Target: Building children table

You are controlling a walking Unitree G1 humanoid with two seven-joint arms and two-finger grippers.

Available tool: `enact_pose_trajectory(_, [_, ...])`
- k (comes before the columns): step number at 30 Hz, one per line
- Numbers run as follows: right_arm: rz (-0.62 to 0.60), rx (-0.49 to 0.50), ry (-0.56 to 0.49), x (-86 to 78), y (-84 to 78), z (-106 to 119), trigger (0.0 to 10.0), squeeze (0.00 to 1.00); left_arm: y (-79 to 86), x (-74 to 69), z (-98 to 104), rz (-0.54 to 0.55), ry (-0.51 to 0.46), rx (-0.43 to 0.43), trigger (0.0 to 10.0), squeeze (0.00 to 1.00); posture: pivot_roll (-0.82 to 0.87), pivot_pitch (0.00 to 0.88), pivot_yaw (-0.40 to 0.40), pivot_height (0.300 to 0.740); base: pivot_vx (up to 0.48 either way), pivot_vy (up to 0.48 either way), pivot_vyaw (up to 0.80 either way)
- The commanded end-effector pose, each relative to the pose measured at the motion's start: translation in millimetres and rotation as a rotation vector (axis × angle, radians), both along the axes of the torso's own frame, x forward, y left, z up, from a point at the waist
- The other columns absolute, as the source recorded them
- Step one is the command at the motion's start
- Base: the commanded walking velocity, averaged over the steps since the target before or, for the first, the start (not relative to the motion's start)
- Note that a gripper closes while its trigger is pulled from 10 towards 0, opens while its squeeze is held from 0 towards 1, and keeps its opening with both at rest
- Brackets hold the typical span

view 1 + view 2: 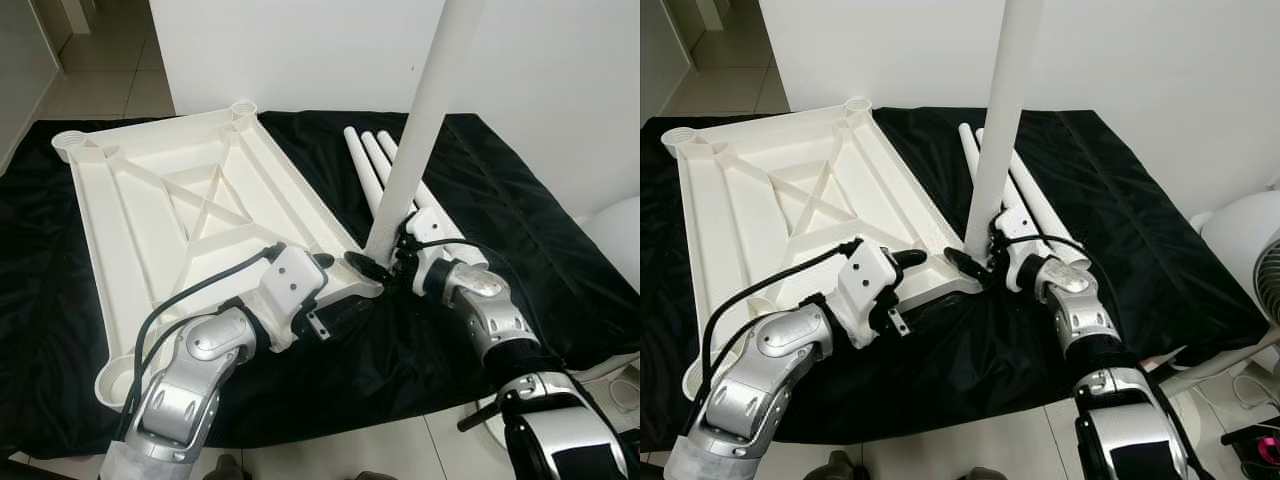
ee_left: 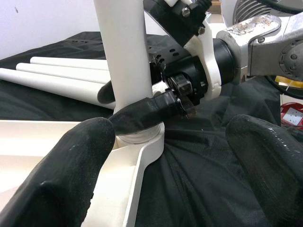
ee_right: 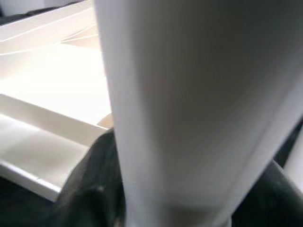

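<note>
Tabletop [image 1: 190, 215], white and turned underside up, lies on a black cloth [image 1: 520, 230] on a table, ribs showing. At its near right corner one white leg [image 1: 420, 120] stands upright in the corner socket, gripped near its base by the right gripper [image 1: 385, 262]. The left gripper [image 1: 335, 275] rests with fingers [image 2: 71, 161] spread wide beside that corner. Three more legs [image 1: 375, 160] lie on the cloth behind it.
</note>
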State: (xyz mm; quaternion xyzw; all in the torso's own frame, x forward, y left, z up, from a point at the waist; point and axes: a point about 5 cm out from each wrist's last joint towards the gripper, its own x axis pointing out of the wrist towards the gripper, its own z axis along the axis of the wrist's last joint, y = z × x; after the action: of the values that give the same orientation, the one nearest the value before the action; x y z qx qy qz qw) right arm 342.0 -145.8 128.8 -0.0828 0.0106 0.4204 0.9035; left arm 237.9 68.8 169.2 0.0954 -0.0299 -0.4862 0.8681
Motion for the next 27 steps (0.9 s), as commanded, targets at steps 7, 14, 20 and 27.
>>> enact_pose_trajectory(7, [0.002,-0.012,0.037,-0.2,1.6,-7.2,10.0,0.00,0.5,3.9,1.9,0.085,-0.019,-0.012,10.0,0.00,0.00,0.000,-0.046,0.740,0.000,0.000,0.00])
enact_pose_trajectory(14, [-0.097,0.023,0.063,2.3,2.3,-12.9,10.0,0.00,0.9,5.2,2.1,0.091,-0.019,-0.014,10.0,0.00,0.00,0.000,-0.047,0.740,0.000,0.000,0.00])
enact_pose_trajectory(20, [-0.244,0.071,0.080,6.1,7.7,-16.7,10.0,0.00,0.3,5.5,2.2,0.091,-0.019,-0.016,10.0,0.00,-0.01,0.000,-0.046,0.740,0.000,0.000,0.00])
enact_pose_trajectory(27, [-0.426,0.139,0.111,3.5,18.7,-21.6,10.0,0.00,-0.8,3.9,1.3,0.085,-0.012,-0.018,10.0,0.00,-0.02,0.000,-0.046,0.740,0.000,0.000,0.00])
